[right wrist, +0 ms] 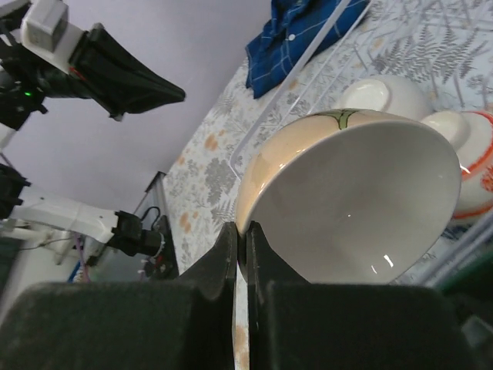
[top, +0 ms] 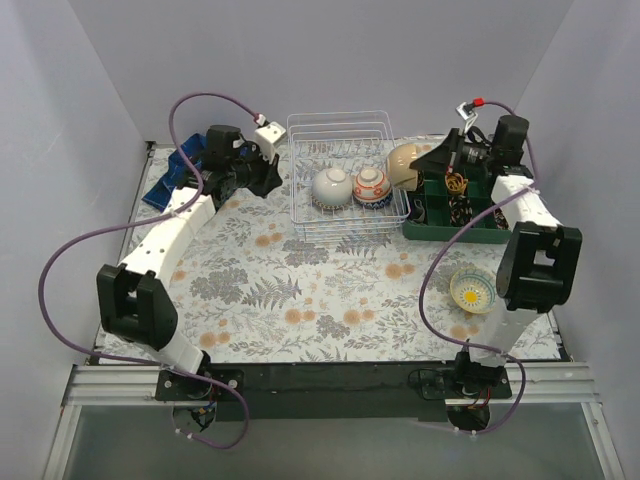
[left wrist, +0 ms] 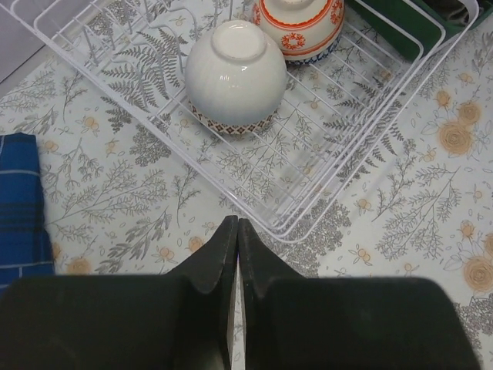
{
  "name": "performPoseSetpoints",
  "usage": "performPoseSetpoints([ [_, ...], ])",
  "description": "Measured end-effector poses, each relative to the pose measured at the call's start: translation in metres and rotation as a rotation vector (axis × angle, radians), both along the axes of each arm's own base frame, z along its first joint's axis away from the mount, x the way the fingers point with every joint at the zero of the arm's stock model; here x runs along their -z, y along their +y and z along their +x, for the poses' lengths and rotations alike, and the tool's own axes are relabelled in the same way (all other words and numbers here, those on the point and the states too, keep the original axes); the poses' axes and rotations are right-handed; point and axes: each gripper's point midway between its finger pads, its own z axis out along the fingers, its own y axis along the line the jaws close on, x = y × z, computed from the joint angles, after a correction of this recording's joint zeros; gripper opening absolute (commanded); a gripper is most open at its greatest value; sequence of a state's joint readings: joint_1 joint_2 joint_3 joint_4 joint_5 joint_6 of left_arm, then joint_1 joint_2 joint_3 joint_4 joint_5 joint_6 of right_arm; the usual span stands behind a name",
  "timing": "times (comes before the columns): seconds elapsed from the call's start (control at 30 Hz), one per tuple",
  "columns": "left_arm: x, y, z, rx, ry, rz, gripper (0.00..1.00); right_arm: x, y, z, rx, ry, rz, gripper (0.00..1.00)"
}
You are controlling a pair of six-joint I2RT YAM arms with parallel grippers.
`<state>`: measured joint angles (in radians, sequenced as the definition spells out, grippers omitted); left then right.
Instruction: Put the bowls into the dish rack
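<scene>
No readable text, labels, brands or numbers anywhere; only patterns, no lettering.

The left arm (top: 170, 235) and the right arm (top: 520, 203) are built alike, with smooth white link shells joined by chunky black joint housings that are squared off at the elbows. A thin purple cable (top: 47, 268) hangs in a loose loop beside the left one. A second purple cable (top: 423, 290) runs along the right, topped at the far end by a small red-tipped connector (top: 479, 102). The left gripper (left wrist: 237, 245) and the right gripper (right wrist: 241, 245) are matte black, their wedge-shaped fingers tapering to thin edges. A little white camera box (top: 268, 134) sits on the left wrist.
</scene>
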<state>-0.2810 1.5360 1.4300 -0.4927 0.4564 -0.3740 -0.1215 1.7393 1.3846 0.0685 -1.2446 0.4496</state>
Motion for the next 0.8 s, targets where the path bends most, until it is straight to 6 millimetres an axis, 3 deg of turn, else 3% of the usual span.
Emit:
performPoseSetpoints([
  [0.23,0.032,-0.021,0.028,-0.008,0.043,0.053,0.00,0.007,0.047,0.025,-0.158,0.084,0.086,0.01],
  [0.63,0.033,-0.048,0.096,-0.020,-0.002,0.055,0.00,0.038,0.087,0.017,-0.263,0.201,0.107,0.01],
  [0.8,0.050,-0.058,0.110,-0.012,0.020,0.054,0.00,0.054,0.101,0.013,-0.294,0.242,0.106,0.01],
])
